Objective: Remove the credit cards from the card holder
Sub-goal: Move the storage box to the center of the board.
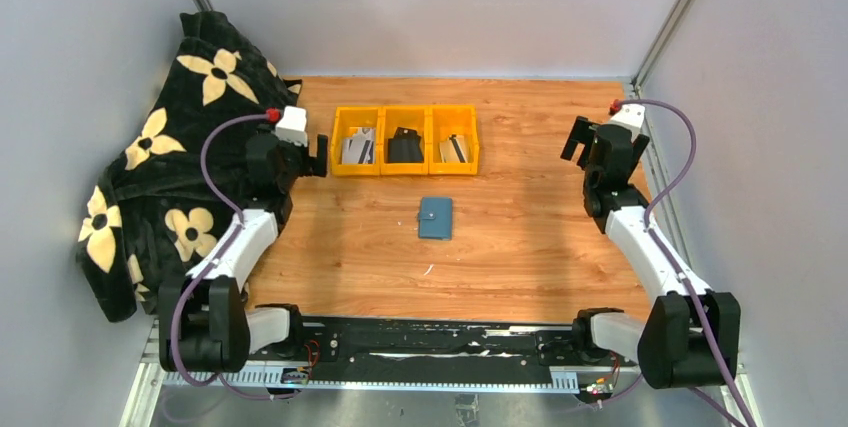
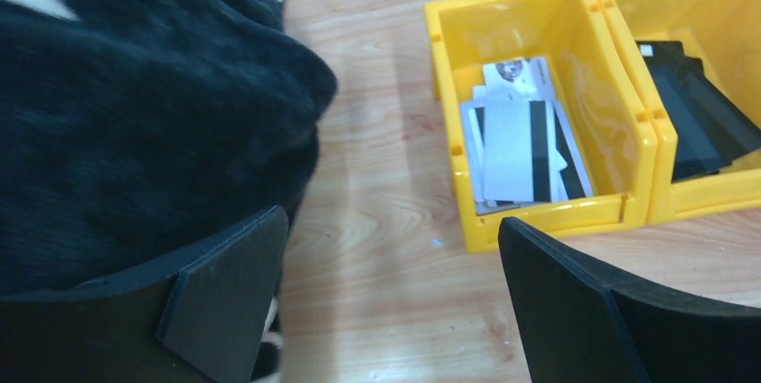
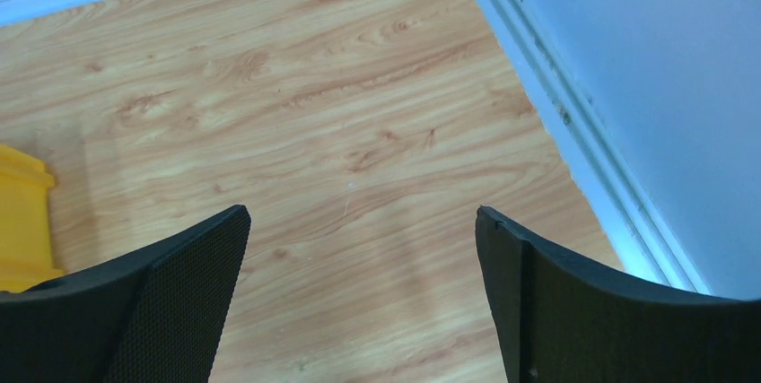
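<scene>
Black padded fingers of the left gripper fill the foot of its wrist view. They stand wide apart with nothing between them. Right gripper: likewise spread wide and empty, over bare wood near the right-hand wall. Neither touches any object.

Beyond the left jaws sits a row of yellow bins. The nearest holds loose cards, pale with a dark stripe; the next holds dark items. A black fleece blanket with cream flowers lies bunched just beside the left arm.

Card holder: teal, flat on the table near its centre, in front of the bins and apart from them. It lies between the two arms and well clear of both. It appears folded shut, and no credit cards show from it.

Assessment: the task stands at its outset, with the approach not yet begun. The next move calls for one arm to reach in and steady the holder while the other folds it open. Thin cards in tight pockets will likely need a fingertip pinch at an exposed edge. Whether any clasp is fastened cannot be told.
</scene>
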Motion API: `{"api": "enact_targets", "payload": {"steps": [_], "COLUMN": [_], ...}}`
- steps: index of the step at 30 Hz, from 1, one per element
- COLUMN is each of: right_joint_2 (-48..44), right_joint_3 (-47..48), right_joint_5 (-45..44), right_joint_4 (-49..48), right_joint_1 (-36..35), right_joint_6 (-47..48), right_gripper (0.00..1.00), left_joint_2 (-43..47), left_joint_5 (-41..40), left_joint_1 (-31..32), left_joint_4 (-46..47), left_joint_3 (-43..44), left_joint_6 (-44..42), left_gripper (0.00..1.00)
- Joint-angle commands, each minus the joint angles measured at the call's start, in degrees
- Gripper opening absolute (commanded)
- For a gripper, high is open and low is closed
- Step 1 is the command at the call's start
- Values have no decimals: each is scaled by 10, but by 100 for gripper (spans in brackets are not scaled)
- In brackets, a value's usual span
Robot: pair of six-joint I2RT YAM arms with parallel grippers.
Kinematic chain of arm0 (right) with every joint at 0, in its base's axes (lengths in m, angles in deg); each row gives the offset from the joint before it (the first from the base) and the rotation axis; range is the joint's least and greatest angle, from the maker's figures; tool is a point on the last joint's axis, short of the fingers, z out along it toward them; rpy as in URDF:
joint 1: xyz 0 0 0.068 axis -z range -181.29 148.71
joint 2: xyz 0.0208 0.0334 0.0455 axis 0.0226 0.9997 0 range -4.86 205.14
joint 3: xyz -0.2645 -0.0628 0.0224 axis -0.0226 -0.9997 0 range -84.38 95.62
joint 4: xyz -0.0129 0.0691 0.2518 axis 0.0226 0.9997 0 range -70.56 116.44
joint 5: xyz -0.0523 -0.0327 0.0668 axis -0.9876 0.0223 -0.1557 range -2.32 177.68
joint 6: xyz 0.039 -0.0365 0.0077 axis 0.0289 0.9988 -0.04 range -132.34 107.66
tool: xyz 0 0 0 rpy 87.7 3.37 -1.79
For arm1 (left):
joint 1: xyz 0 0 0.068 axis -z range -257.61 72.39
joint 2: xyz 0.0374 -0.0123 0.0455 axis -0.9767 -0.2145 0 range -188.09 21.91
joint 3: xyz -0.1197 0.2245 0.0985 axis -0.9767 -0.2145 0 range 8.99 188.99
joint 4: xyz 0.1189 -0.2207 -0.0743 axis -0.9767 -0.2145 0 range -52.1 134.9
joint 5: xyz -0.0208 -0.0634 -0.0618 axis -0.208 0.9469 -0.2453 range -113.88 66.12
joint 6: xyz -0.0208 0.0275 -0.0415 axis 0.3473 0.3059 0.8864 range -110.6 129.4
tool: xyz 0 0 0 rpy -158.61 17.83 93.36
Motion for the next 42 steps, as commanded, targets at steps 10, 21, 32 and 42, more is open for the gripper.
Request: {"api": "enact_targets", "payload": {"steps": [10,21,32,42], "right_joint_2": [30,214,480,603], "right_joint_3": [118,344,588,673], "right_joint_5": [136,123,110,63], "right_joint_4": [226,318,364,365], "right_joint_1": [8,-199,-310,-334], "right_joint_6": [-209,-146,-132,-132], "right_gripper": [100,97,84,72], "left_joint_2": [77,-20,-72,-79], "left_joint_5": [102,123,188,215], "left_joint_1": [-41,-41,-40,-33], "left_joint_4": [-511,-608,-608,-622], "left_joint_3": [269,381,349,335], "left_joint_6": [-27,-13,1,-16], "left_gripper": [100,100,100,100]}}
